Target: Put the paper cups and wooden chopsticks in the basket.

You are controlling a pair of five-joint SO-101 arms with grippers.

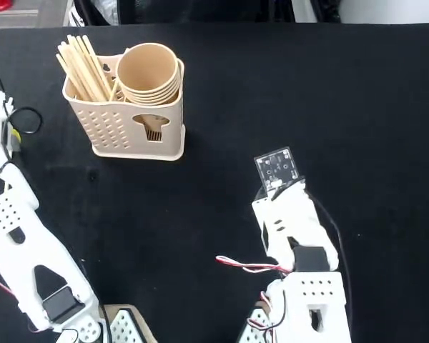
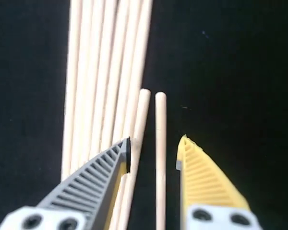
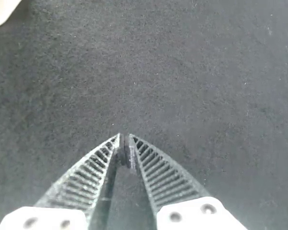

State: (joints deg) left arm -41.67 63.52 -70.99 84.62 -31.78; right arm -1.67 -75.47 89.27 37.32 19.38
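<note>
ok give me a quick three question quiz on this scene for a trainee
1. True or false: the stack of tan paper cups stands inside the beige perforated plastic basket.
2. Multiple choice: the right gripper is (A) shut over the bare black table, (B) open around a cup, (C) shut on a chopstick.
3. Fill in the blank: in the left wrist view, two pale wooden chopsticks show between the fingers of the left gripper, which is ___.

Key: 1 true; 2 A; 3 open.
</note>
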